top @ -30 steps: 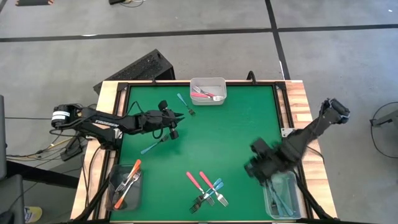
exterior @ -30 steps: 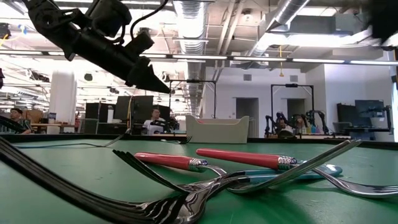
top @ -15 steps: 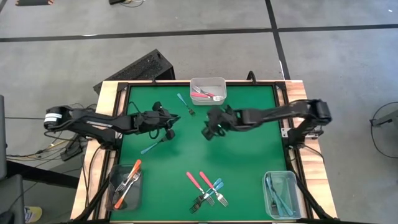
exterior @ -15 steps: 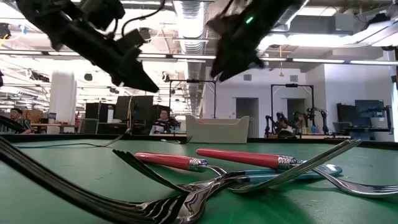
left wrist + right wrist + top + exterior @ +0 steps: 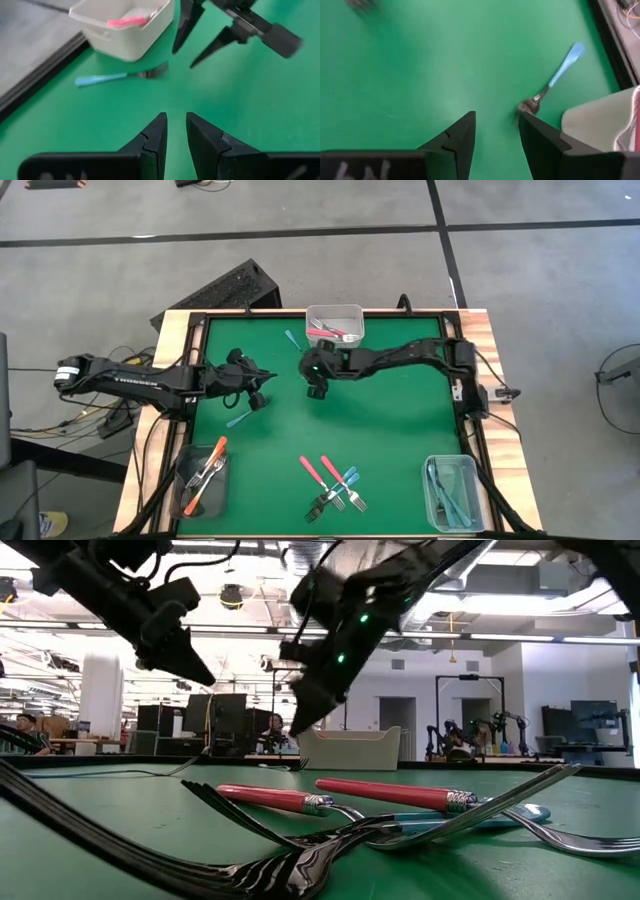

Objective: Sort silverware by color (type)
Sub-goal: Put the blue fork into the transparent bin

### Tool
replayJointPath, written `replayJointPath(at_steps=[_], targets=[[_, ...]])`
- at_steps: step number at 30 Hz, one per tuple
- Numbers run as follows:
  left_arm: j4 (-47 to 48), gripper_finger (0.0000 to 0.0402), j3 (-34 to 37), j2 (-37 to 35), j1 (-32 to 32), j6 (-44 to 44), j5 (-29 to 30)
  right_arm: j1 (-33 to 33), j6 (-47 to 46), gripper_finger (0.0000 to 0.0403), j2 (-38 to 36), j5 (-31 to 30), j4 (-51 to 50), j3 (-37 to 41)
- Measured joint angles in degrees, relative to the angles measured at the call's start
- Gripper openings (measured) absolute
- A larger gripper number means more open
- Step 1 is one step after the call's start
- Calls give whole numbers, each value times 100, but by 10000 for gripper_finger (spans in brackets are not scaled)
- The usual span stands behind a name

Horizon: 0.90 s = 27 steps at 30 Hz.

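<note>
A blue-handled fork (image 5: pixel 292 338) (image 5: pixel 561 70) lies flat on the green mat beside the far tub (image 5: pixel 335 313), which holds pink forks. My right gripper (image 5: pixel 306 366) (image 5: pixel 496 116) hangs open just above the mat, right beside this fork's tines; I see no touch. My left gripper (image 5: pixel 268 378) (image 5: pixel 175 117) hovers at the mat's left-middle, with a narrow gap between its fingers and nothing in it. A second blue fork (image 5: pixel 240 418) lies near it. In the low view both grippers, left (image 5: pixel 200 670) and right (image 5: pixel 298 722), are clear of the mat.
A crossed pile of pink and blue forks (image 5: pixel 333 483) lies at the near middle. A tub with orange forks (image 5: pixel 203 480) stands at the near left, and a tub with teal forks (image 5: pixel 452 492) at the near right. A raised black frame (image 5: pixel 458 395) borders the mat.
My right gripper has swung from the near right tub across the mat toward the far edge. It has sunk and rolled and now hangs by the blue fork beside the far tub. My left gripper has drawn back toward the table's left edge.
</note>
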State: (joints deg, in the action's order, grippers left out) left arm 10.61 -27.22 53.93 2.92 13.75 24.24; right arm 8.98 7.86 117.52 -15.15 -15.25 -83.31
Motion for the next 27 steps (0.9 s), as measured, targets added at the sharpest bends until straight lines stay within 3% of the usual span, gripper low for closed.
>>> replayJointPath(at_steps=[5, 10, 20, 27], targets=[[382, 61, 68, 3, -161, 476, 164, 222, 313, 165, 690, -69, -756, -752], [480, 61, 211, 5, -295, 695, 349, 283, 320, 153, 1053, -530, -1048, -1194], [670, 61, 216, 5, -339, 828, 522, 344, 706, 134, 1221, -602, -1177, -1271], [675, 61, 216, 5, -341, 938, 539, 439, 678, 74, 1221, -759, -1160, -1261]])
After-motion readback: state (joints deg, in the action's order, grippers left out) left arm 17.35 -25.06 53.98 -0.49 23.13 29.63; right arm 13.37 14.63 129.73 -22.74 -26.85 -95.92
